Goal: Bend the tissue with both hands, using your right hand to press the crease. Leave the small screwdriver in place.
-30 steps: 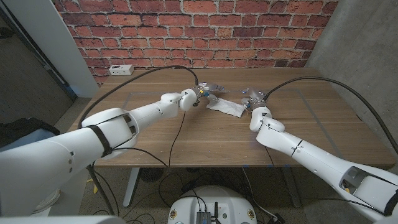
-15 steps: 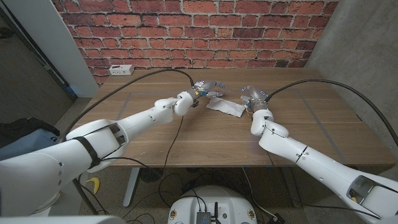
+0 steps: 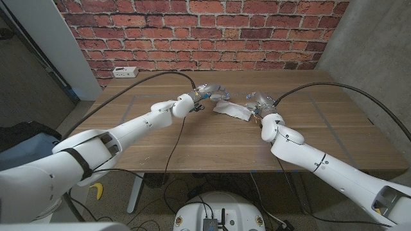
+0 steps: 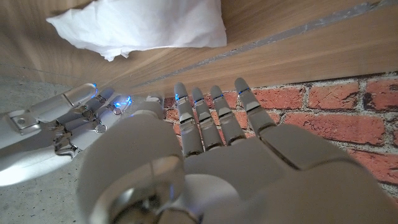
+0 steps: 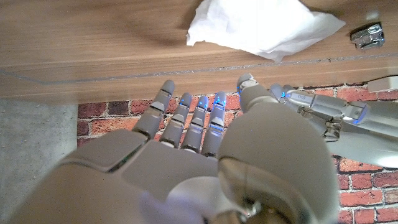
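On the tabletop (image 3: pixel 192 138), a white tissue (image 3: pixel 232 110) lies between the left robot hand (image 3: pixel 209 93) and right robot hand (image 3: pixel 259 101), both with fingers spread, holding nothing. From the right wrist, a small metallic object (image 5: pixel 367 33) appears just beside the tissue; too blurred to identify.

A wooden table (image 3: pixel 212 144) stands before a brick wall. A crumpled white tissue (image 3: pixel 232 110) lies on it near the middle of the far half. A small metal object, likely the left wrist camera, appears just beside the tissue. A white box rests at the far left corner.
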Robot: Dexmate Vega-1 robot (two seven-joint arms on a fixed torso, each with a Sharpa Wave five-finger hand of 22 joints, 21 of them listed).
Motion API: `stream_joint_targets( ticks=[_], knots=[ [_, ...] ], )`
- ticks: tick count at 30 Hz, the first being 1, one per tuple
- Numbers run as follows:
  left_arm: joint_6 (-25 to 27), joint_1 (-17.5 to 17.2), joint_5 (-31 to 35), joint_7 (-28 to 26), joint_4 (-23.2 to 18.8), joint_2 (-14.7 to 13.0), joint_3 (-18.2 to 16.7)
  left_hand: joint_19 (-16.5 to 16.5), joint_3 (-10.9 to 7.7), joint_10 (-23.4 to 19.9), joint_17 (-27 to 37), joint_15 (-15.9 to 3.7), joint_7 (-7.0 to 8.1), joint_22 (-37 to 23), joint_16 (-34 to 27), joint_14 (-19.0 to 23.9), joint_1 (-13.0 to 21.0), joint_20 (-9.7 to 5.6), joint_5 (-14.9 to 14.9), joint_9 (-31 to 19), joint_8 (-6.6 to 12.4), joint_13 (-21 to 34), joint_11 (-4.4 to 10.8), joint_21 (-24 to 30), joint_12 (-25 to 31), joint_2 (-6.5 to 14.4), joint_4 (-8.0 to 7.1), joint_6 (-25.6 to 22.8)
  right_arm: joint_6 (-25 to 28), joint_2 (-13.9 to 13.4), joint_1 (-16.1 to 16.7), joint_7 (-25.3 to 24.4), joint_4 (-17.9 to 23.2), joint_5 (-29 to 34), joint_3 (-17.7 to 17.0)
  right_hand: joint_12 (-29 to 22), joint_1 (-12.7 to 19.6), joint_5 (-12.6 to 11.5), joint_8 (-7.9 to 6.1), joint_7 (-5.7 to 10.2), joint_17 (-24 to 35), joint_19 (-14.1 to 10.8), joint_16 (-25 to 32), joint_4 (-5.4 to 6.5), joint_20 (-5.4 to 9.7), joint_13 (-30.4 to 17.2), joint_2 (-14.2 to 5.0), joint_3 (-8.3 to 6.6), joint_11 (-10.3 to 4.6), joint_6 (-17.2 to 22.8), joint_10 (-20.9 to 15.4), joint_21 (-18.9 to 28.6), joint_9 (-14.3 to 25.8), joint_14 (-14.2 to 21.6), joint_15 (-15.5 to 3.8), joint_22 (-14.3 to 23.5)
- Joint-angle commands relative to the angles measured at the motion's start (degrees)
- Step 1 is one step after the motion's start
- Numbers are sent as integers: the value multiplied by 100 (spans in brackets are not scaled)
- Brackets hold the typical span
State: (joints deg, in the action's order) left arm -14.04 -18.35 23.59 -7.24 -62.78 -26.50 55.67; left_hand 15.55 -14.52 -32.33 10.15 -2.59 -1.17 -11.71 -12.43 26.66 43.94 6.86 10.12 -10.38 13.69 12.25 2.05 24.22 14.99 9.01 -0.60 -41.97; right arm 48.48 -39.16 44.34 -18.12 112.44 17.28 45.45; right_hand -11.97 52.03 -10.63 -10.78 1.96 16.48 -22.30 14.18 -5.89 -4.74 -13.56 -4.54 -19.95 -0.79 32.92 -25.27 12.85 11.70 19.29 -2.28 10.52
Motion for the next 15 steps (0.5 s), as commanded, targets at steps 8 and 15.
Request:
stream_joint_targets(
  ticks=[8, 15],
  knots=[
    [-38, -210, -193, 893, -324, -301, -297, 218, -84, -269, -12, -119, -183, 21, 65, 202, -259, -3, 31, 4, -59, -51, -97, 79, 37, 58, -121, -286, 968, -211, -291, 821, 507, 131, 676, 77, 16, -73, 56, 94, -84, 57, -151, -126, -63, -6, 148, 32, -90, -322, 247, -20, -16, -234, -246, 22],
    [124, -135, 4, 1172, -388, -306, -200, -271, -149, 339, -20, -120, -59, 72, 272, -519, -722, -42, 24, 10, -373, -109, 25, -190, -340, -38, -228, 401, 1073, -214, -441, 916, 431, 158, 869, 128, 60, -117, 75, 166, -126, 128, -212, -186, -46, 8, 184, 57, -119, -565, 461, -52, -29, -394, -246, 17]
  ],
)
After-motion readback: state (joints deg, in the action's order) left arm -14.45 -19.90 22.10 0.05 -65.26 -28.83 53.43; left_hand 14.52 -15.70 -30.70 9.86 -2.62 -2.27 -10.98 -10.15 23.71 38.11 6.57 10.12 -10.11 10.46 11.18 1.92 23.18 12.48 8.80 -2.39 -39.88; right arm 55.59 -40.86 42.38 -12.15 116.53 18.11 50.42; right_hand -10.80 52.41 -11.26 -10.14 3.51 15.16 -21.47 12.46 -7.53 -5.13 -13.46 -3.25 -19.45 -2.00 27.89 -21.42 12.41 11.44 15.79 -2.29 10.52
